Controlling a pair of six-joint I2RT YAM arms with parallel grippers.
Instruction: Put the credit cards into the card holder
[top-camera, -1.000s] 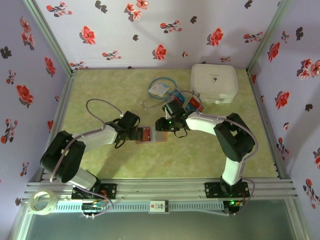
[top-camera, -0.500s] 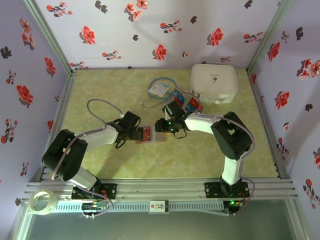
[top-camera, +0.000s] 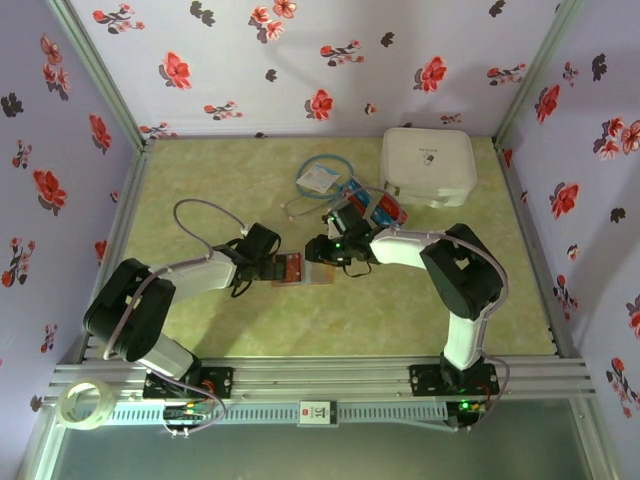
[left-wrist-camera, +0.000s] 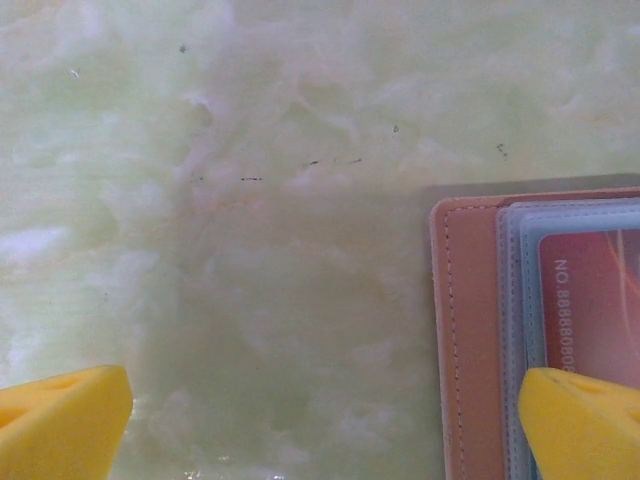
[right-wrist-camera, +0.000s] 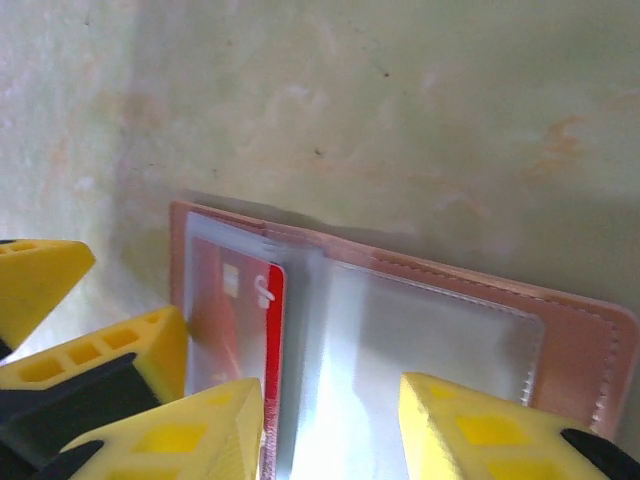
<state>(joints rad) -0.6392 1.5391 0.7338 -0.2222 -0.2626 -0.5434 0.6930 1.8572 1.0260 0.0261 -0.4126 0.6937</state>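
The card (right-wrist-camera: 235, 320), judged stiff and slick, should be pinched by its long edges; the left gripper (left-wrist-camera: 325, 415) is spread wide, the right gripper (right-wrist-camera: 350, 425) half-closed on nothing.

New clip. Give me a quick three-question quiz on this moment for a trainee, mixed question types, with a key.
1. True or false: the holder lies shut on the table.
2. The card tucked in the holder is: A blue, B red, C green.
3. What lies beside the case, at its near-left corner?
Key: 1 false, it lies open with its sleeves showing. 2 B. 3 the loose cards.
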